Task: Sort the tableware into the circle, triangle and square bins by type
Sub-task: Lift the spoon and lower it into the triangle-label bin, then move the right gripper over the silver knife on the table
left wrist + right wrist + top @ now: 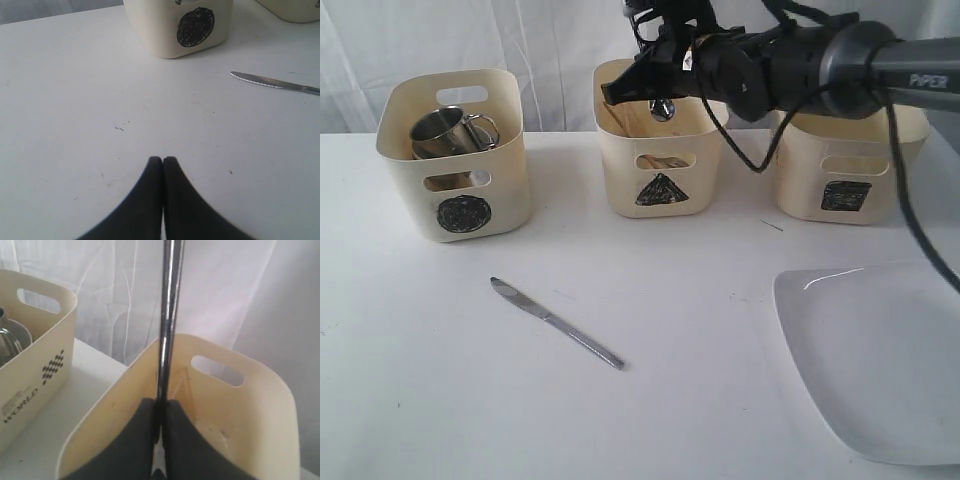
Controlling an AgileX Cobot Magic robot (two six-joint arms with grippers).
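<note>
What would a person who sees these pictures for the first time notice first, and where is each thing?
The black right arm reaches in from the right, its right gripper shut on a slim steel utensil above the triangle bin. A steel knife lies alone on the white table in front of the bins, and a large white plate fills the near right corner. A steel mug sits in the circle bin, leftmost.

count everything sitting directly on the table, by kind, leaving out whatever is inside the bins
bins: 3
knife: 1
plate: 1
total: 5
</note>
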